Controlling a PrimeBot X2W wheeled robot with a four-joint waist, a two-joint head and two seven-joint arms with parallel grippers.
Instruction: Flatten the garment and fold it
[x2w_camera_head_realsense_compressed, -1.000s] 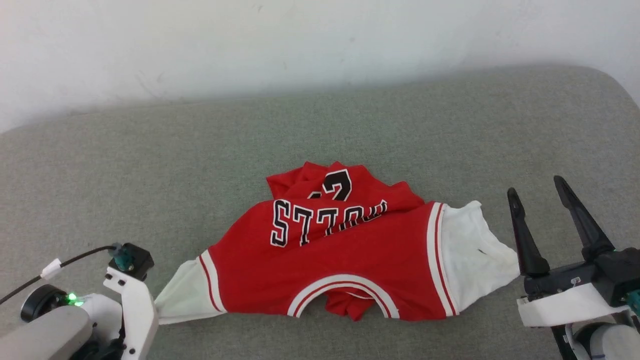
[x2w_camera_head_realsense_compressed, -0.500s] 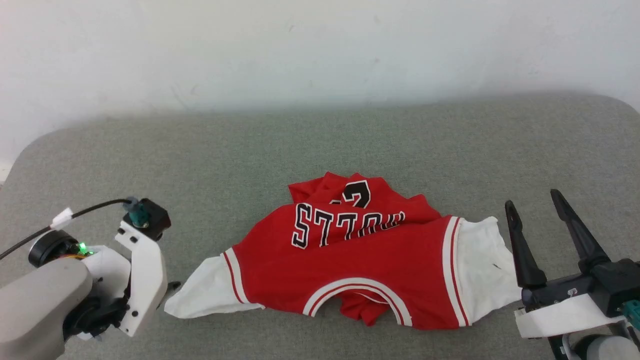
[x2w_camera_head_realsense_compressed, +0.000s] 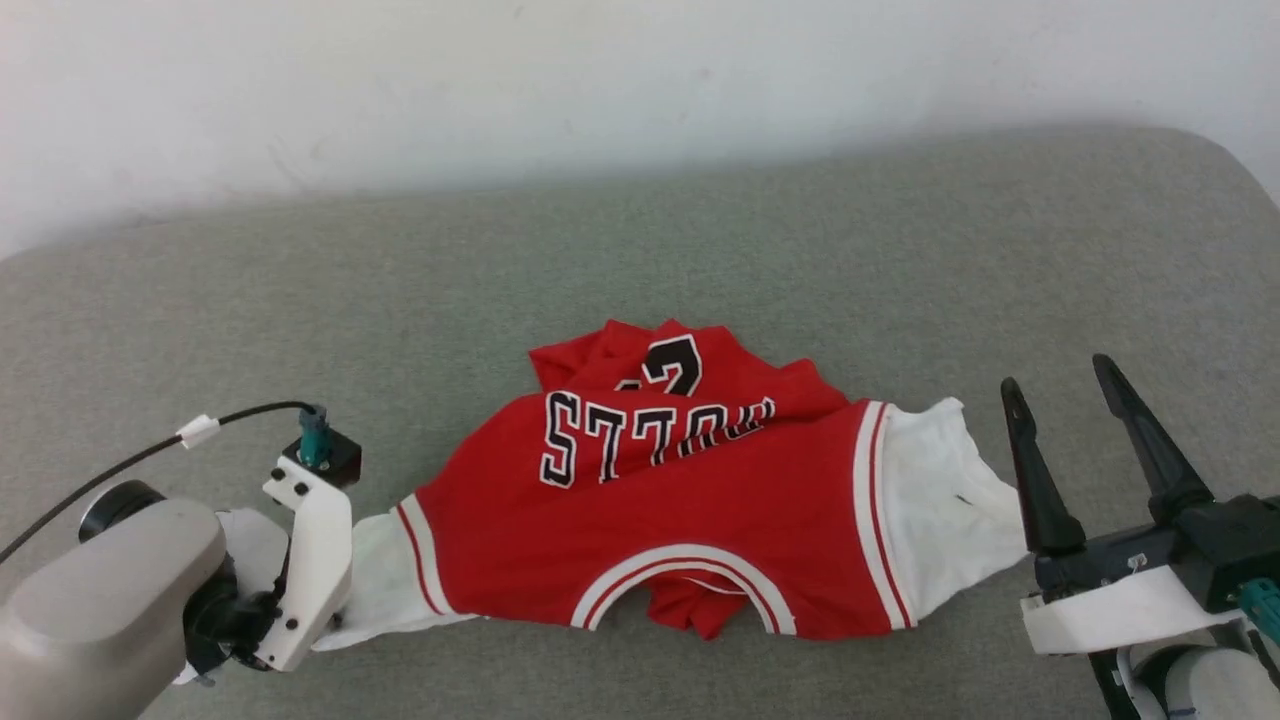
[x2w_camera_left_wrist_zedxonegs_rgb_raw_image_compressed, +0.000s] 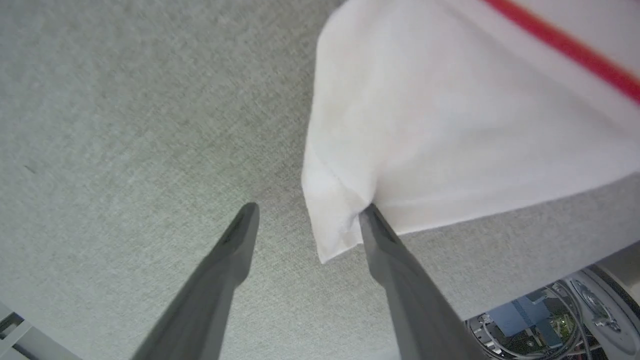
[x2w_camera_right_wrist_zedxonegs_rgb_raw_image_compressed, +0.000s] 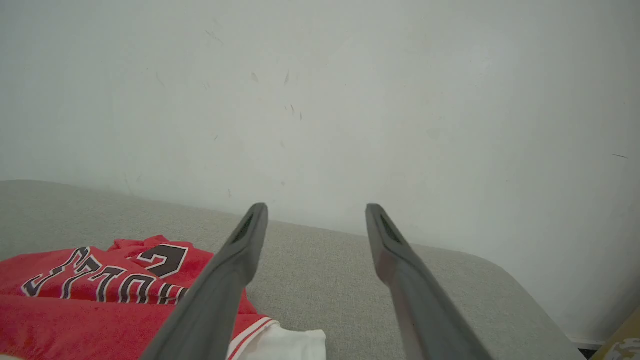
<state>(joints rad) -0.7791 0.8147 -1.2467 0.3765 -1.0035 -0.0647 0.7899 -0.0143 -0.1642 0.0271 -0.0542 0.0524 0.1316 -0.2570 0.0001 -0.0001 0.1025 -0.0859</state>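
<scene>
The left hand (x2w_camera_left_wrist_zedxonegs_rgb_raw_image_compressed: 305, 210) stands wide open, its two dark fingers (x2w_camera_left_wrist_zedxonegs_rgb_raw_image_compressed: 225, 260) spread over the grey fabric-covered bench (x2w_camera_left_wrist_zedxonegs_rgb_raw_image_compressed: 125, 125). In the left wrist view the tip of the finger at 3 o'clock touches the folded edge of a white sleeve (x2w_camera_left_wrist_zedxonegs_rgb_raw_image_compressed: 450, 125). The sleeve's corner pokes into the gap between the fingers, and nothing is clamped. In the head view this arm's white wrist bracket (x2w_camera_head_realsense_compressed: 310, 560) sits at 8 o'clock, covering the fingers and overlapping the end of that sleeve. A black cable (x2w_camera_head_realsense_compressed: 150, 455) runs off toward 9 o'clock.

The right hand (x2w_camera_head_realsense_compressed: 1055, 375) is also wide open and empty, at 4 o'clock in the head view with its fingers pointing to 12 o'clock. It is close beside the end of the other sleeve (x2w_camera_head_realsense_compressed: 940, 500); whether they touch I cannot tell.

The garment (x2w_camera_head_realsense_compressed: 680, 520) lies in the middle of the bench, slightly toward 6 o'clock. Its striped collar (x2w_camera_head_realsense_compressed: 685, 565) faces 6 o'clock, so the print (x2w_camera_head_realsense_compressed: 650, 440) reads upside down. The chest lies fairly flat. The lower part is bunched and creased toward 12 o'clock, hiding part of the lettering and number. The sleeves stretch toward 8 and 3 o'clock. In the right wrist view the garment shows at 8 o'clock, with the pale wall (x2w_camera_right_wrist_zedxonegs_rgb_raw_image_compressed: 320, 100) at 12 o'clock.
</scene>
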